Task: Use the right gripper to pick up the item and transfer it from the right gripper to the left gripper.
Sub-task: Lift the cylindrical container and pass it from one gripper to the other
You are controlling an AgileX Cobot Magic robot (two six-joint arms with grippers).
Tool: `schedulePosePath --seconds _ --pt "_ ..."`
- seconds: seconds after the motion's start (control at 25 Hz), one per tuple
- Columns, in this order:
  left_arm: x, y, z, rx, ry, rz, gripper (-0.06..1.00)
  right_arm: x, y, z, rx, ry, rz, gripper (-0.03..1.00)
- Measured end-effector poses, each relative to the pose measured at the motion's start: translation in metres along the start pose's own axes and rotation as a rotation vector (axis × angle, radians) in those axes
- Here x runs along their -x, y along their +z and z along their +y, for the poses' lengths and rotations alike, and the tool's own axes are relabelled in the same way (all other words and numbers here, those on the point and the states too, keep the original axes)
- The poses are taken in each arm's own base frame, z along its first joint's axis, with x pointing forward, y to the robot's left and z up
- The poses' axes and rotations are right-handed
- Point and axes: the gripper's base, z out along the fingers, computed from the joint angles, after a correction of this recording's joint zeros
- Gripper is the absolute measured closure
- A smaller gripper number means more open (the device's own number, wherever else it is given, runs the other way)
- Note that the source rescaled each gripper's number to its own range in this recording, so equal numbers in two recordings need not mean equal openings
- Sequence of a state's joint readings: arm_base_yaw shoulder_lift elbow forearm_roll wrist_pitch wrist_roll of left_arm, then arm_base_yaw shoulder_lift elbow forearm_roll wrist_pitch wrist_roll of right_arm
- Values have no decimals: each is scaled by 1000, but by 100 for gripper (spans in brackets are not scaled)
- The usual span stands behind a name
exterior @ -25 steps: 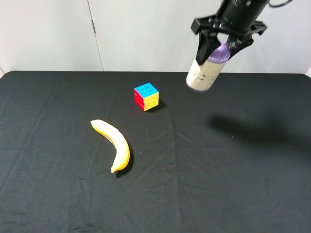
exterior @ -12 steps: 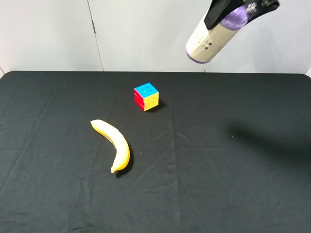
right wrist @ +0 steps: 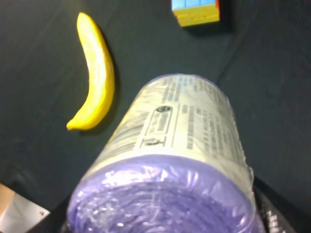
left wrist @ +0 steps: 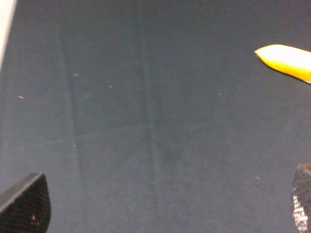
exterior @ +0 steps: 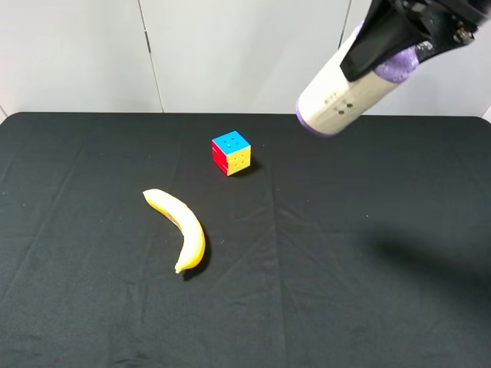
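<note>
The item, a cream-labelled canister [exterior: 344, 96] with purple crinkled ends, hangs tilted high above the black table at the back right. My right gripper [exterior: 397, 47], a black claw, is shut on its upper purple end. In the right wrist view the canister [right wrist: 182, 145] fills the lower middle of the frame, with the table far below it. My left gripper [left wrist: 164, 206] does not show in the exterior view. Its wrist view shows two black fingertips [left wrist: 26, 208] spread wide apart over bare cloth, holding nothing.
A multicoloured puzzle cube [exterior: 231, 152] sits at the table's back middle and also shows in the right wrist view [right wrist: 197, 10]. A yellow banana [exterior: 178, 228] lies left of centre; it shows in the right wrist view [right wrist: 95, 97], and its tip in the left wrist view [left wrist: 286, 60].
My right gripper has lifted the canister higher and carried it to the right, tilting it further off upright. The cube and banana have not moved.
</note>
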State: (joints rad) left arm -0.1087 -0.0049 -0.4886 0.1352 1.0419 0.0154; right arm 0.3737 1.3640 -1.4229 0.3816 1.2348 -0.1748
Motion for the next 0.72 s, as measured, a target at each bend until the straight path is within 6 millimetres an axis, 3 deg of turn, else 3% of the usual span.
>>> schedulePosePath --seconds 0.36,0.72 --pt "0 0 0 4 2 -2 -1 -29 12 4 81 -90 56 91" --pt "0 0 0 4 2 -2 -1 -45 32 9 241 -238 81 91"
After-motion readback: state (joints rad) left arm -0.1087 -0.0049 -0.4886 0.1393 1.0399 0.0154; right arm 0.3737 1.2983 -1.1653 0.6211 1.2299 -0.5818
